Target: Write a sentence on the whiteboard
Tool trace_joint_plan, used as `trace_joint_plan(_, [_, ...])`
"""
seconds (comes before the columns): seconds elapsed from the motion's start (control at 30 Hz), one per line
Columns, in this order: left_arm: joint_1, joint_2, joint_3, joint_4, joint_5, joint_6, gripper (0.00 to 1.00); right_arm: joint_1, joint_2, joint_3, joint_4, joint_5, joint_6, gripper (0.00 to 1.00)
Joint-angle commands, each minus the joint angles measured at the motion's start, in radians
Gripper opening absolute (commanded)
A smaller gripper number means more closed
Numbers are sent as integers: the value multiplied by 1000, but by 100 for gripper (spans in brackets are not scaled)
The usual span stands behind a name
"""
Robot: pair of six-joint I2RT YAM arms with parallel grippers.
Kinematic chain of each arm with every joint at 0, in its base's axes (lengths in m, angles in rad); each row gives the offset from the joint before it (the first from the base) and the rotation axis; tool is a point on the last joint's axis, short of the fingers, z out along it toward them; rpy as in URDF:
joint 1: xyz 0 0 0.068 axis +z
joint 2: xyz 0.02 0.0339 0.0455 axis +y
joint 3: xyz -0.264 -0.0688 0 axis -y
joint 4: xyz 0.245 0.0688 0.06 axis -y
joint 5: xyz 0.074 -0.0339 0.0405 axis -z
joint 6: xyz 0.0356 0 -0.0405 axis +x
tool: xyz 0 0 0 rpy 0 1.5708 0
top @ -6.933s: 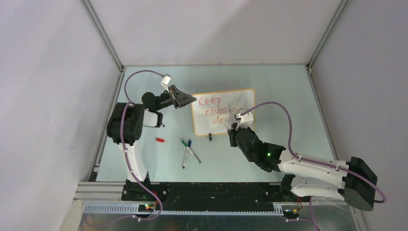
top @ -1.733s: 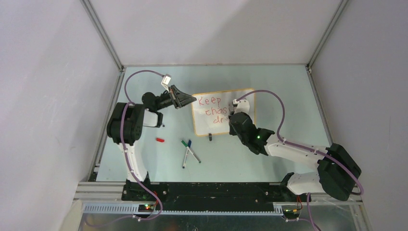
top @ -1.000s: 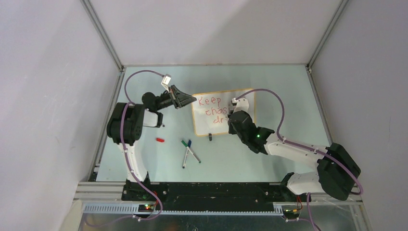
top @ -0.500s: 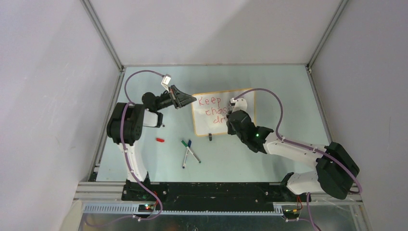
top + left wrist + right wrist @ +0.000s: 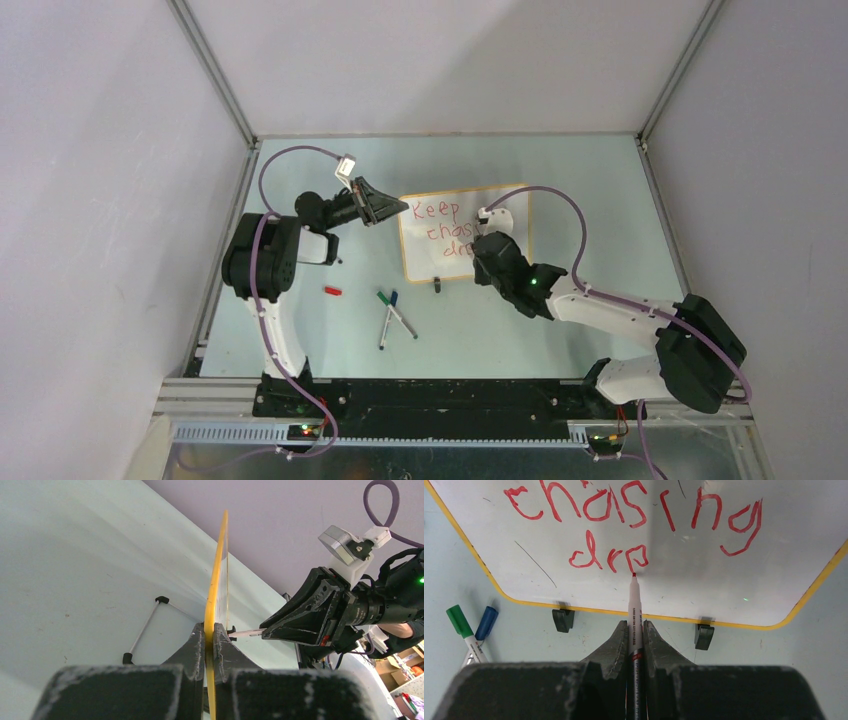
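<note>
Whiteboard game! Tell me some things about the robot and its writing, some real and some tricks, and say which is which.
1. The right end effector grips a red marker whose tip is at the whiteboard. True.
2. The bottom line of the sentence is complete. False: only about three letters are there.
3. The left end effector is open, away from the board. False: it is shut on the whiteboard's edge.
4. A green marker and a blue marker lie on the table. True.

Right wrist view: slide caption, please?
Right gripper holds a red marker to the whiteboard, the sentence unfinished at line three.
</note>
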Motion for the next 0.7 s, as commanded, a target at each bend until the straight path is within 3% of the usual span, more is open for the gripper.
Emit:
trace_joint_plan(0.0, [-12, -38, -12, 51, 49, 77, 0, 2, 3, 35, -27, 44, 12, 0])
trace_joint_plan(0.43, [-13, -36, -11, 51, 49, 76, 0, 5, -69, 28, -17, 96, -2, 0])
trace_joint_plan(0.67, [-12, -35, -11, 51, 48, 75, 0, 24, -205, -67, 110, 56, -52, 0])
